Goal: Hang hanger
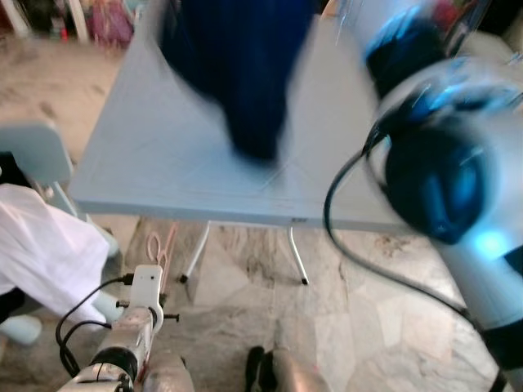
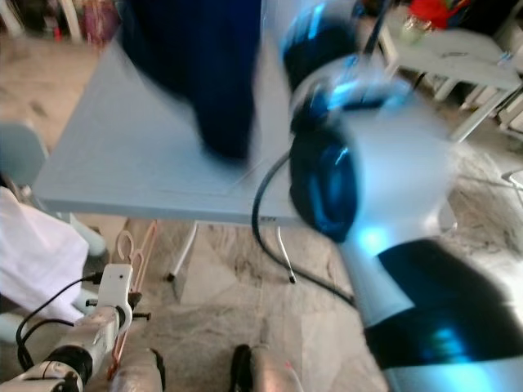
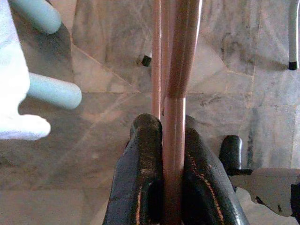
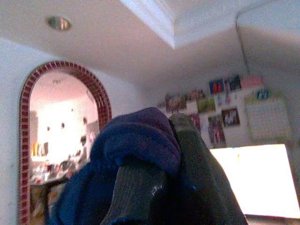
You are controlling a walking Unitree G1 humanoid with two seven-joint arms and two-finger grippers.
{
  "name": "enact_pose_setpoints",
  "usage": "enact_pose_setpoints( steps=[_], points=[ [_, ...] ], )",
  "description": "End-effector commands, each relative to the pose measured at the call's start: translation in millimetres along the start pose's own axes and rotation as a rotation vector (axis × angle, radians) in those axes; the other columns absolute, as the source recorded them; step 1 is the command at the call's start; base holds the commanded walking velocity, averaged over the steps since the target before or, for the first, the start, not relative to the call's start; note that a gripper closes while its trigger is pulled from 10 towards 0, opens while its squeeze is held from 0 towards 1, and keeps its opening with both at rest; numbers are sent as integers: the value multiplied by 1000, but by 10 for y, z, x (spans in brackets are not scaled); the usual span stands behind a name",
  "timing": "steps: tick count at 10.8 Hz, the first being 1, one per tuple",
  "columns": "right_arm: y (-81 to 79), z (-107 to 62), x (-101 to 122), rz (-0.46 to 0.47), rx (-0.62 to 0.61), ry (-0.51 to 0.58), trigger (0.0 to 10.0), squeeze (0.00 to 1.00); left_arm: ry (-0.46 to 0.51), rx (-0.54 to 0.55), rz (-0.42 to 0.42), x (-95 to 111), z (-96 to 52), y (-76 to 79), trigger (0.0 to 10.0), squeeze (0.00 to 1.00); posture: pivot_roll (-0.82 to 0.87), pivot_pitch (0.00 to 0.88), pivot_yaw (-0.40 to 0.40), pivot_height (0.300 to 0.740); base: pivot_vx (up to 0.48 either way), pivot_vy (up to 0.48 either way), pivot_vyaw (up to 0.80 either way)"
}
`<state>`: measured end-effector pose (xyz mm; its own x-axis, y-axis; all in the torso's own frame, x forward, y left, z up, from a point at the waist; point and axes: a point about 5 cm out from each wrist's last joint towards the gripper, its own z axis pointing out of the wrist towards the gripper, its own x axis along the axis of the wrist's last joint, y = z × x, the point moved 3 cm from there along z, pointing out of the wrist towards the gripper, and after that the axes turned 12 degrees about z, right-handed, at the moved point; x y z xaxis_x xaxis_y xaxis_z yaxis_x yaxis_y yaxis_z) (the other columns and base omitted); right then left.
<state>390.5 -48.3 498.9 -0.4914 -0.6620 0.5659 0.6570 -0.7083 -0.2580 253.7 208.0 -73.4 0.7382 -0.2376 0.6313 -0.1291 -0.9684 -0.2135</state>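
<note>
- Left gripper (image 3: 171,140) down low by the robot's left side, fingers (image 3: 140,173) clamped tight on the pink hanger (image 3: 177,70); the hanger's rods run straight out past the fingertips over the marble floor (image 3: 108,154)
- In the head views, that same hanger (image 2: 135,245) pokes ahead of the left arm toward the table's metal legs (image 1: 298,257)
- Right gripper (image 4: 171,140) raised high, arm blurred; fingers (image 4: 140,192) pinched on a dark blue garment (image 4: 131,140), cloth bunched over the fingertips
- The garment (image 1: 245,73) hangs from it in front of the robot, over the grey folding table (image 1: 155,155), blurred
- White cloth (image 1: 45,245) draped just outside the left arm; pale blue chair legs (image 3: 49,91) beside it, near the gripper
- Beyond the right gripper: a brick-edged archway (image 4: 61,117) and pictures on the wall (image 4: 220,103)
</note>
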Motion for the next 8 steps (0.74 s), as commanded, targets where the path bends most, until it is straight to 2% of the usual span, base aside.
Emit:
enact_pose_setpoints(
  steps=[1,2,3,4,5,6,7,8],
  points=[
    [220,-164,-227,-45,-50,-78,10000,0,1,-10,-15,-26,-4,60,10000,0,114,127,-176,740,0,0,0],
    [615,-542,-657,-179,-180,-250,10000,0,0,-20,-18,-28,-4,78,10000,0,115,130,-176,740,0,0,0],
    [912,-796,-800,-240,-294,-335,10000,0,3,-24,-13,-21,-3,85,10000,0,117,134,-173,740,0,0,0],
    [1446,-1299,-920,-290,-499,-470,10000,698,6,-23,-8,-14,-2,87,10000,0,116,137,-166,740,0,0,0],
    [1662,-1623,-1015,-361,-523,-595,10000,1000,9,-20,-8,-10,-3,78,10000,0,112,137,-159,740,0,0,0],
    [1758,-1812,-1082,-386,-561,-657,10000,1000,9,-20,-7,-8,-3,70,10000,0,103,136,-149,740,0,0,0],
    [1803,-2081,-1232,-378,-528,-753,10000,1000,15,-19,4,5,-2,61,10000,0,95,134,-140,740,0,0,0],
    [1702,-2269,-1414,-398,-344,-864,10000,1000,15,-16,19,4,-3,52,10000,0,87,134,-132,740,0,0,0]
  ],
)
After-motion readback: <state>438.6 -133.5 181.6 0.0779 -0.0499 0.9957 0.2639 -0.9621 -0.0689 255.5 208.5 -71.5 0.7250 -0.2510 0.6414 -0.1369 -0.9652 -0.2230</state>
